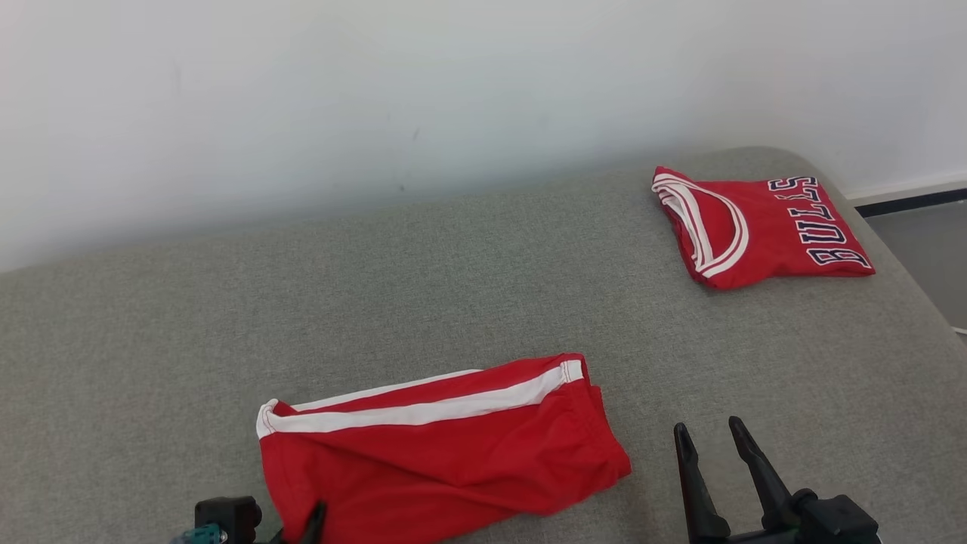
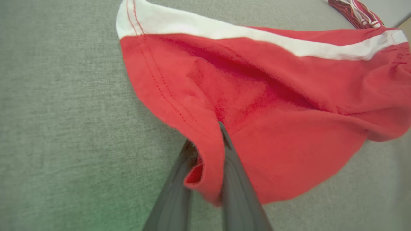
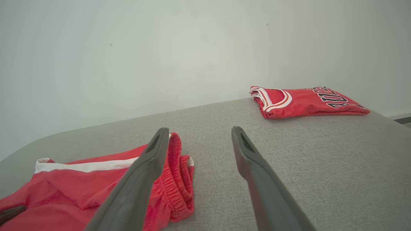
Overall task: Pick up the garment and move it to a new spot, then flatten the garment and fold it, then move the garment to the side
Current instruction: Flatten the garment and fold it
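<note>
A plain white wall [image 1: 378, 91] backs a desk [image 1: 453, 264] covered in grey woven fabric. The garment, a pair of red shorts [image 1: 438, 453] with a white side stripe, lies loosely doubled at the near side of the desk. Well beyond the shorts and to their right sits a neatly folded red jersey [image 1: 763, 227] (lettered BULLS). The left pincer [image 2: 204, 133] is nipped nearly shut on a fold of hem at the shorts' near left corner, with cloth bunched between its fingers. The right pincer [image 1: 707, 425] hangs just right of the shorts, spread wide and empty. The cloth looks light, thin and limp, probably slippery, so it should sag and slide. The hem corners and the gathered waistband look like the surest places to grip.
</note>
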Robot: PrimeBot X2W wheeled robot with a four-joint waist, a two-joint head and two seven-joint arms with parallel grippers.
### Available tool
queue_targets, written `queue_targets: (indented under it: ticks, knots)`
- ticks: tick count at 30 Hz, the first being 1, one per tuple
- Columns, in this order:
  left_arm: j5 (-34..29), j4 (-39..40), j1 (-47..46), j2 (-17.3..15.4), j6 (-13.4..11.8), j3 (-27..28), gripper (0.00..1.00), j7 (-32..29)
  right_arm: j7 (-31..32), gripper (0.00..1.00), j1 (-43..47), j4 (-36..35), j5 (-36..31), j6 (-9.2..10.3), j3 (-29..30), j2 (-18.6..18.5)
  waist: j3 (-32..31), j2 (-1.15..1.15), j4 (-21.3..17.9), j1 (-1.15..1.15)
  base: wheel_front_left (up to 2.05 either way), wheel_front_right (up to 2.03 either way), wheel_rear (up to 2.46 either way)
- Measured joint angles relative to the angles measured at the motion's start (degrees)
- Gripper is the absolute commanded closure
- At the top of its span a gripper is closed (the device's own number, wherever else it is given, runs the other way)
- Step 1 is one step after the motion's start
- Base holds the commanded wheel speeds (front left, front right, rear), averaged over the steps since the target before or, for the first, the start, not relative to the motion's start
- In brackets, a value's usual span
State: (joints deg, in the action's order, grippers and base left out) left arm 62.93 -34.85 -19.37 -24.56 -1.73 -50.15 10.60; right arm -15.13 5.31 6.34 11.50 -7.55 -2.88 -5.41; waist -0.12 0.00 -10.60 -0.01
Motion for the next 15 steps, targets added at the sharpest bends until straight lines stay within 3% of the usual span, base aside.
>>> queue_targets:
  ticks: [1,8,15]
  knots:
    - [-0.66,-0.02,-0.01,0.00,-0.34,-0.07,0.00,0.91,0.01,0.00,-0.02,0.03,-0.01,-0.01,-0.12,-0.10,-0.13,0.00,0.13,0.00,0.00,0.00,0.00]
    - [-4.07,1.34,0.08,0.18,-1.43,5.99,0.00,4.26,0.01,0.00,-0.01,0.01,-0.01,-0.01,0.62,-0.76,-1.18,0.00,1.14,0.00,0.00,0.00,0.00]
    - [-18.55,13.06,6.87,1.20,-3.81,25.28,0.00,4.37,0.01,0.00,0.65,-1.03,0.05,-0.01,2.69,-0.91,-2.64,0.00,3.25,0.00,0.00,0.00,0.00]
